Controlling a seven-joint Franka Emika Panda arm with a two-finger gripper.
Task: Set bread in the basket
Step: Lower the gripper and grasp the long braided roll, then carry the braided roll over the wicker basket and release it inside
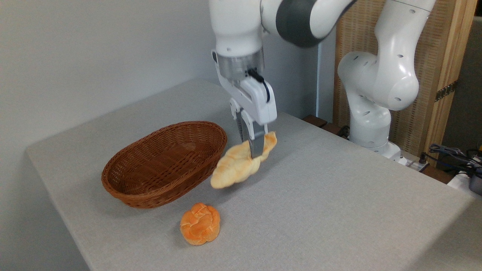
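The long, pale golden braided bread (238, 165) hangs tilted in the air, its lower end drooping toward the table. My gripper (253, 147) is shut on its upper half, fingers pointing down. The bread sits just right of the oval reddish-brown wicker basket (132, 191), which lies empty on the table at the left; the loaf's lower tip is close to the basket's right rim but outside it.
A small round orange knotted bun (200, 223) lies on the grey table in front of the basket. The robot's white base (371, 124) stands at the back right, with cables (452, 154) at the far right edge.
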